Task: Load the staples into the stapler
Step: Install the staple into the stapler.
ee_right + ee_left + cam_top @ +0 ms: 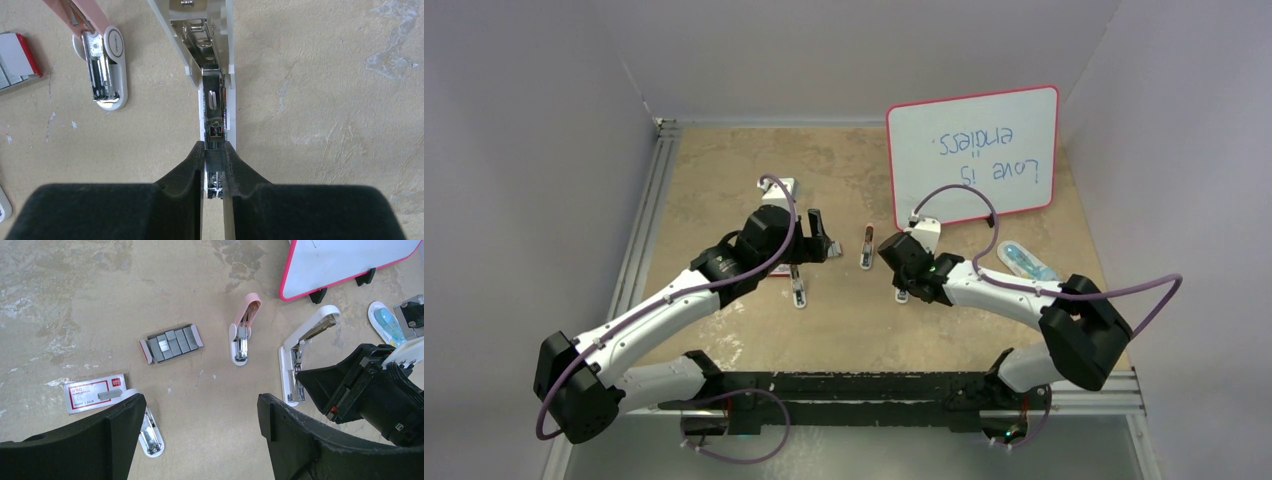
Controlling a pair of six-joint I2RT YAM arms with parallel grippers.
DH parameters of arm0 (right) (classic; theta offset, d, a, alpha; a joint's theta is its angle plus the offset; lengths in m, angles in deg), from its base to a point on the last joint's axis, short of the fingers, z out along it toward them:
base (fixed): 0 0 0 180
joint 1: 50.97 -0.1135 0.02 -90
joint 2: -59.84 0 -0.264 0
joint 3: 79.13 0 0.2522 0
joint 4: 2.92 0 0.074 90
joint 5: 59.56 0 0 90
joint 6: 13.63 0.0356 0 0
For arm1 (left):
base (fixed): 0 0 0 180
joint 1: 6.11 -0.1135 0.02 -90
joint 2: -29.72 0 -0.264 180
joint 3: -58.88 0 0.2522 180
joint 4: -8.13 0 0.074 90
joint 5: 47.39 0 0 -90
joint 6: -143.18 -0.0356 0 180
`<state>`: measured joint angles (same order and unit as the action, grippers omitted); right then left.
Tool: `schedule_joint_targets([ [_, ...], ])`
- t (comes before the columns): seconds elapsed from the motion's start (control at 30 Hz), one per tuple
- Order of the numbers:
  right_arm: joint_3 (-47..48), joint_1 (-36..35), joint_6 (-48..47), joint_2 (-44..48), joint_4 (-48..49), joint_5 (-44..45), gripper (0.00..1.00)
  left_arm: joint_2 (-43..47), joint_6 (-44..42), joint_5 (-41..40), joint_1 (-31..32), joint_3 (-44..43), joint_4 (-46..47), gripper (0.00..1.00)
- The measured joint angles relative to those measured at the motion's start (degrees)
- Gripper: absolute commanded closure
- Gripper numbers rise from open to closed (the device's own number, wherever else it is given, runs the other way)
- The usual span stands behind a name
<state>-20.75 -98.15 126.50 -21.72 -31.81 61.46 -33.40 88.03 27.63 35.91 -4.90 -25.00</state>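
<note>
The white stapler lies swung open on the table, its metal channel facing up. My right gripper is shut on a short grey strip of staples, held right over the near end of that channel. In the top view it hangs over this stapler. More staples lie in a small grey tray with red ends. Well above the table, my left gripper is open and empty, near the tray, with the right gripper beyond its right finger.
A pink mini stapler lies open between tray and white stapler. Another white stapler pokes out under my left finger, beside a red-bordered box sleeve. A whiteboard stands at the back right, a blue-and-white object near it.
</note>
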Motion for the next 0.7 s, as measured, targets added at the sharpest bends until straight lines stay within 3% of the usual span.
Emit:
schedule_joint_targets([
  [0.7,-0.02,0.0,-0.02,-0.7,0.09,-0.09,0.85,-0.33,0.0,-0.24,-0.02,0.0,0.0,0.17],
])
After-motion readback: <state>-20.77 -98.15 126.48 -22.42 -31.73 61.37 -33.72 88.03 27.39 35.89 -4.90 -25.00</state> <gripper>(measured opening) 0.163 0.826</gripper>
